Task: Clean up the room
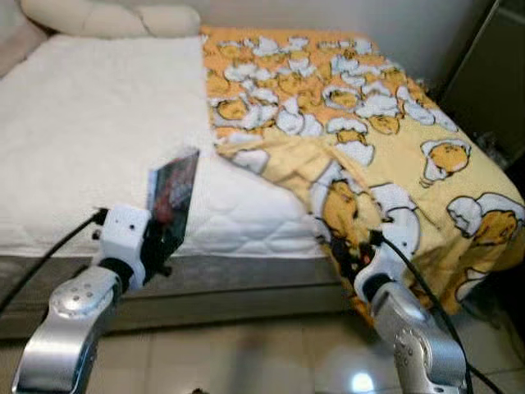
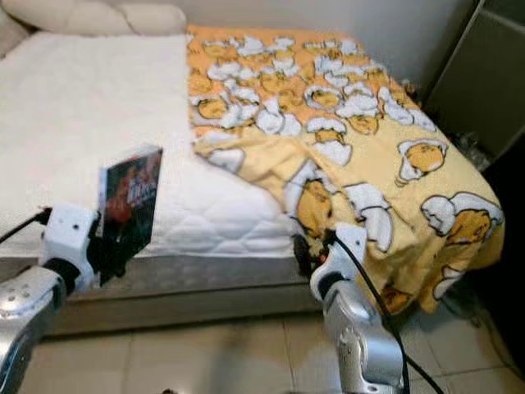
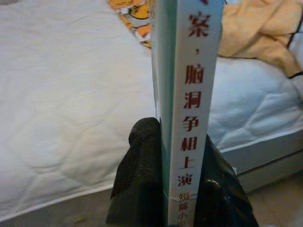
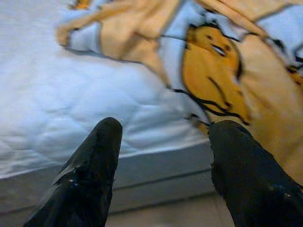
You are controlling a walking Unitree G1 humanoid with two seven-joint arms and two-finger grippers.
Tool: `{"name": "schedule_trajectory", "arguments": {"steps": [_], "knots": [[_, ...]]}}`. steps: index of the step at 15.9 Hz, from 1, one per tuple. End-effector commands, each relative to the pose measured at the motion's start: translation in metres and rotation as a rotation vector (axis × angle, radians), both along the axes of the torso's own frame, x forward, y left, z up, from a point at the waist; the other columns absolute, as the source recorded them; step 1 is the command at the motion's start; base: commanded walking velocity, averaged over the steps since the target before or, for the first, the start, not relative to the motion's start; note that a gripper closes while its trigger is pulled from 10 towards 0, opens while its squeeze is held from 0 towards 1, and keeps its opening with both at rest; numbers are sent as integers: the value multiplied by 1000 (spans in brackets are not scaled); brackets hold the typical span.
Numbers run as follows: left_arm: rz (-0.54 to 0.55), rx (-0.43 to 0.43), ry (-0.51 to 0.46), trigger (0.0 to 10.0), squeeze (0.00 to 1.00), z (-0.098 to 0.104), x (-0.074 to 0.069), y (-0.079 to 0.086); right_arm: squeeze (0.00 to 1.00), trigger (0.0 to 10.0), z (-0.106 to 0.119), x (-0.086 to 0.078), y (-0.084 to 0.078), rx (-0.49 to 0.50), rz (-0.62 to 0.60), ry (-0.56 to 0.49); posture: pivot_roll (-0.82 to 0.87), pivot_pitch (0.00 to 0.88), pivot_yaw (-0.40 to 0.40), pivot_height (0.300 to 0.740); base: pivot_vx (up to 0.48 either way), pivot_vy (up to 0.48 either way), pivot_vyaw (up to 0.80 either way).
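Note:
My left gripper is shut on a thin book with a dark cover, held upright before the near edge of the bed. Its pale spine with red characters runs up between the two black fingers. My right gripper is open with nothing between its fingers, just off the bed's near edge where the yellow patterned blanket hangs down. That blanket covers the bed's right half, with one corner folded back over the white mattress pad.
Cream pillows lie at the head of the bed. A dark cabinet stands to the right of the bed. Tiled floor runs along the grey bed base.

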State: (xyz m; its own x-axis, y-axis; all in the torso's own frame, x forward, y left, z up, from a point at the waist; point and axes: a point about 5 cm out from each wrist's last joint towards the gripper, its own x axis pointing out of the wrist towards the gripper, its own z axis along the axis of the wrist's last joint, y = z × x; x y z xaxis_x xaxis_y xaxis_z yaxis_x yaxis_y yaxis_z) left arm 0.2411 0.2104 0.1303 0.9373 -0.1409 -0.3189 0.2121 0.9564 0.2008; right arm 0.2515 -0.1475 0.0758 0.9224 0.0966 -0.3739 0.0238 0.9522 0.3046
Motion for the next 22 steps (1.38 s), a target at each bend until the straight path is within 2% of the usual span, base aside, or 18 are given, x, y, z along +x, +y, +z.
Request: {"name": "schedule_trajectory", "arguments": {"steps": [1, 16, 20, 22], "knots": [[-28, -7, -39, 10000, 0, 8, 3, -6, 0, 10000, -5, -1, -12, -19, -30, 16, -51, 0, -24, 740, 0, 412, 0], [-29, -13, -52, 10000, 0, 8, 10, -10, 0, 10000, 12, 6, -3, -53, 37, -41, -57, 0, -29, 740, 0, 411, 0], [6, -26, -84, 10000, 0, 12, 15, -7, 0, 10000, 17, 11, 2, -68, 80, -67, -61, 0, -27, 740, 0, 372, 0], [24, -28, -112, 10000, 0, 16, 18, -7, 0, 10000, 18, 12, 3, -66, 88, -74, -60, 0, -27, 740, 0, 0, 0]]}}
